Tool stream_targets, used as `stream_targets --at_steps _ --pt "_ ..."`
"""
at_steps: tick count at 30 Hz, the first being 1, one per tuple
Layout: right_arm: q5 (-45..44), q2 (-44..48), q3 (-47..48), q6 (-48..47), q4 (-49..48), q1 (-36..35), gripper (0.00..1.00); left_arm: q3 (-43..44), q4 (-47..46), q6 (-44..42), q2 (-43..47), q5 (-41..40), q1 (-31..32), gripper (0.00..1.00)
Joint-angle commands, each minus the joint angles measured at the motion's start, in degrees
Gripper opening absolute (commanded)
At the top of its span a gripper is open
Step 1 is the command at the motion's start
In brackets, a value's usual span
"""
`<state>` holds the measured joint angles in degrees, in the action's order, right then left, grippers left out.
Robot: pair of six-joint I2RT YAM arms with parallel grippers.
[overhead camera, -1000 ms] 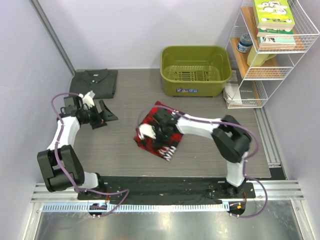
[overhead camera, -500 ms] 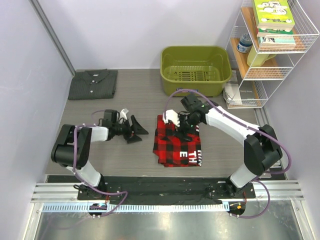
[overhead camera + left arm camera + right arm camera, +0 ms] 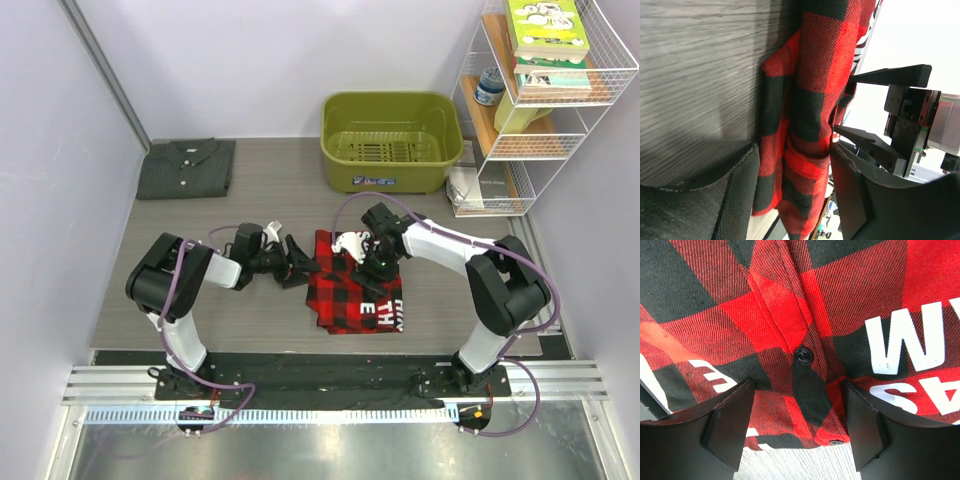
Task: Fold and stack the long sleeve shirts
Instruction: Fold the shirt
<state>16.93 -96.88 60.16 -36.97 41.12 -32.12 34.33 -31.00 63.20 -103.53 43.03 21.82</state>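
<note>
The red-and-black plaid shirt point(image 3: 345, 300) lies folded at the table's middle, white letters on its right part. My left gripper point(image 3: 301, 266) lies low at the shirt's left edge. In the left wrist view, the left gripper point(image 3: 792, 152) is open with the plaid shirt point(image 3: 810, 115) edge loose between its jaws. My right gripper point(image 3: 369, 268) points down on the shirt's upper part. It point(image 3: 797, 390) is open, with the plaid shirt point(image 3: 790, 315) and a black button point(image 3: 803, 355) lying between the fingers. The dark grey shirt point(image 3: 186, 167) lies folded at the back left.
A green plastic basin point(image 3: 390, 140) stands at the back centre. A white wire rack point(image 3: 545, 110) with books fills the back right corner. Walls close in on the left and right. The arms' black base rail point(image 3: 330, 375) runs along the near edge.
The left arm swung from the left to the plaid shirt's left edge, its jaws narrowing. The plaid shirt turned square. The right gripper shifted to its upper part.
</note>
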Motion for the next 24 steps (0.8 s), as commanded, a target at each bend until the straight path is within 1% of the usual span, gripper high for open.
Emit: stream_targets --at_steps 1,5,8,11,12,14,15,16,17,18,19,20,21,22,23,24 --pt "-2.1 -2.8 0.0 1.1 -3.9 0.4 0.76 -0.3 1.4 -1.0 -3.4 -6.5 2.3 0.60" --pt "-1.9 -3.7 1.0 1.2 -4.1 0.5 0.75 0.6 -1.6 -0.1 -4.5 -5.5 3.7 0.63" --pt "-1.6 -3.8 1.3 1.3 -4.1 0.5 0.75 1.6 -1.8 -0.2 -5.0 -5.6 4.5 0.60" --pt "-1.3 -3.6 1.5 2.1 -3.9 0.4 0.76 2.8 -1.7 -0.3 -5.4 -5.3 4.5 0.51" --pt "-1.1 -3.3 1.8 2.5 -3.7 0.4 0.76 4.1 1.4 -1.4 -5.0 -5.1 4.3 0.39" --pt "-0.6 -2.4 3.0 3.2 -2.9 0.4 0.77 5.9 6.1 -3.6 -4.2 -3.2 2.5 0.25" --pt "-0.5 -1.9 3.5 4.7 -2.7 0.5 0.78 8.5 10.0 -8.4 -2.6 -2.8 1.5 0.07" --pt "0.1 -0.6 3.8 5.4 -2.7 0.6 0.79 10.5 21.7 -11.9 -1.6 -2.6 0.2 0.00" --pt "0.4 -0.1 4.3 6.4 -2.6 0.7 0.80 12.8 29.8 -15.7 -0.7 -3.3 -2.3 0.00" --pt "0.7 0.6 4.5 8.2 -2.6 0.8 0.81 18.4 37.8 -21.0 0.4 -4.9 -3.6 0.00" --pt "1.7 1.2 4.8 9.4 -2.6 1.4 0.84 21.4 52.7 -30.6 1.6 -6.1 -4.8 0.00" --pt "2.5 2.2 5.1 10.4 -2.6 1.9 0.85 24.6 59.5 -36.1 1.7 -7.1 -7.5 0.00" --pt "3.0 2.7 5.3 11.5 -2.5 2.4 0.87 31.9 65.8 -40.4 1.5 -11.8 -8.7 0.00" --pt "4.1 2.9 5.4 13.2 -2.5 3.5 0.88 35.7 72.6 -48.2 0.5 -13.9 -9.9 0.00" --pt "4.5 3.4 5.7 13.9 -2.5 4.2 0.89 39.6 82.2 -51.1 0.2 -16.5 -12.2 0.00" --pt "4.8 3.6 5.8 14.7 -2.8 4.8 0.91 47.0 86.8 -53.3 -0.1 -22.1 -13.3 0.00"
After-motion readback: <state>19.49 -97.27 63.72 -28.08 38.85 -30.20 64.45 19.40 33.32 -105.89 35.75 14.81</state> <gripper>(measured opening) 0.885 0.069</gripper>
